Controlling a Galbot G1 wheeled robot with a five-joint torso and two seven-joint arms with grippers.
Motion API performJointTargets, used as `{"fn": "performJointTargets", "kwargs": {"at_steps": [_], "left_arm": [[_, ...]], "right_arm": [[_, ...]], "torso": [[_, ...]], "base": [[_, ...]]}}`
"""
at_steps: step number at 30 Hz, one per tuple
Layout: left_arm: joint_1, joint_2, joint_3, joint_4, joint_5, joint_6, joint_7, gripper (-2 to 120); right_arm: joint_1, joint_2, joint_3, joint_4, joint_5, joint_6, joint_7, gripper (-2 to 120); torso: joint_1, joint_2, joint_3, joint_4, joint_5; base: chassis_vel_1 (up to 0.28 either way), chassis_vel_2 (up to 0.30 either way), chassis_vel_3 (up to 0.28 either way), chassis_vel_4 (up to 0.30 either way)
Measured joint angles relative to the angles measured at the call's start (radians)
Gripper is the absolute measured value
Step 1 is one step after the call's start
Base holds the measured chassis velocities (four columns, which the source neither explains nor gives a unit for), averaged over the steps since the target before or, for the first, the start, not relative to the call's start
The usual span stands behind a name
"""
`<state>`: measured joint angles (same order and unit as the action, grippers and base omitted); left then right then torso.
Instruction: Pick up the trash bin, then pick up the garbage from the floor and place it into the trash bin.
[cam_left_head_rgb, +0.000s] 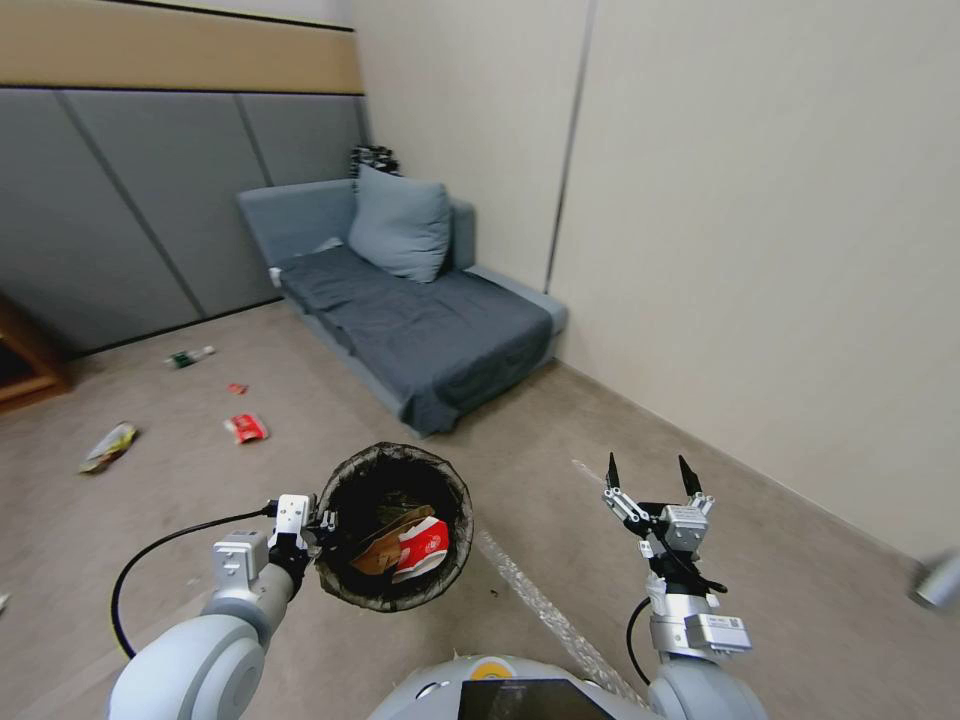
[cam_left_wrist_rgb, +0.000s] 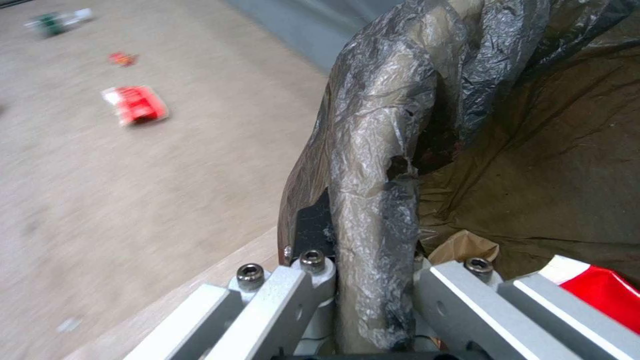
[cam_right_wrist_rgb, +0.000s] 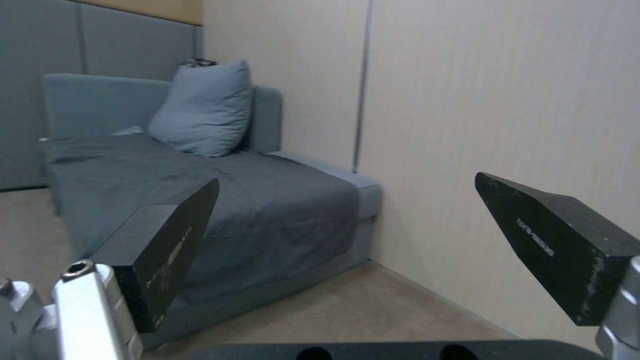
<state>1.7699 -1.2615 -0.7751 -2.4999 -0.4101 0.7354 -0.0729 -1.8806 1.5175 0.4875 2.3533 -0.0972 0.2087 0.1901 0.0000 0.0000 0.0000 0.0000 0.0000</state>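
My left gripper (cam_left_head_rgb: 318, 526) is shut on the left rim of the trash bin (cam_left_head_rgb: 395, 590) and holds it above the floor. In the left wrist view the dark bag liner (cam_left_wrist_rgb: 373, 165) over the rim is pinched in the left gripper (cam_left_wrist_rgb: 373, 240). A red-and-white carton (cam_left_head_rgb: 425, 548) and crumpled brown paper (cam_left_head_rgb: 383, 552) lie inside the bin. Garbage on the floor to the left: a red-and-white carton (cam_left_head_rgb: 246, 428), a yellow wrapper (cam_left_head_rgb: 108, 447) and a green-labelled bottle (cam_left_head_rgb: 188, 357). My right gripper (cam_left_head_rgb: 650, 475) is raised, open and holding nothing; in its wrist view it (cam_right_wrist_rgb: 347, 180) faces the sofa.
A grey sofa (cam_left_head_rgb: 420, 320) with a pillow (cam_left_head_rgb: 400, 225) stands against the beige wall (cam_left_head_rgb: 760, 250) ahead. Wooden furniture (cam_left_head_rgb: 25, 365) sits at the far left. A small red item (cam_left_head_rgb: 237, 388) and a clear plastic strip (cam_left_head_rgb: 540, 600) lie on the carpet.
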Motion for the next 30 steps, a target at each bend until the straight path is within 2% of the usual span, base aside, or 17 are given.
{"fn": "performJointTargets", "kwargs": {"at_steps": [14,30], "left_arm": [[-0.002,-0.002,-0.003,0.000,0.003,0.000,0.000,2],[-0.003,-0.005,-0.004,0.000,0.003,0.000,-0.001,2]], "right_arm": [[0.033,-0.017,0.031,-0.007,0.041,-0.037,0.022,100],[0.040,-0.009,0.018,-0.013,0.028,-0.046,0.021,100]], "torso": [[0.000,0.000,0.000,0.0001,0.0000],[0.000,0.000,0.000,0.0001,0.0000]], "base": [[0.132,0.130,0.127,0.127],[0.127,0.126,0.124,0.122]]}}
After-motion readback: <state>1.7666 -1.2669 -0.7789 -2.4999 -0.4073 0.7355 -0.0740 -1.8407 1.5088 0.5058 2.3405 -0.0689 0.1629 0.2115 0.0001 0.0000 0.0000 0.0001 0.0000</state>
